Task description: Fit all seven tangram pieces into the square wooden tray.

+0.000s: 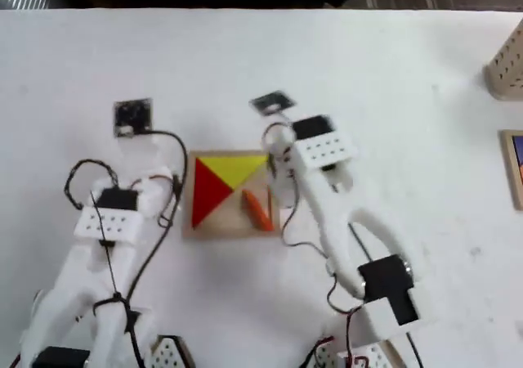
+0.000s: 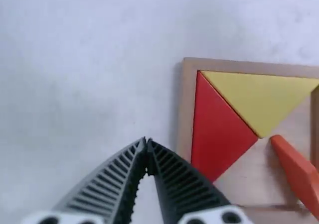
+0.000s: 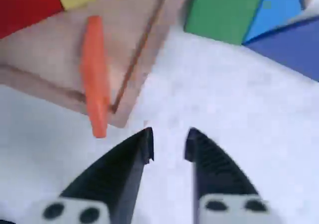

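Right gripper (image 3: 169, 135), parted and empty, low over the desk (image 3: 234, 109) just off a corner of the tray (image 3: 145, 59); left gripper (image 2: 147, 144) pinched shut beside the tray. Orange piece (image 3: 94, 74) propped across the rim: grip mid-length, lift clear, then lay flat inside.

The left arm (image 1: 86, 262) stretches forward from the near side. The left gripper (image 2: 146, 143) points down, its ribbed jaws pressed together at the tips. The right arm (image 1: 339, 213) angles inward, and the right gripper (image 3: 170, 140) has a narrow gap between its jaws.
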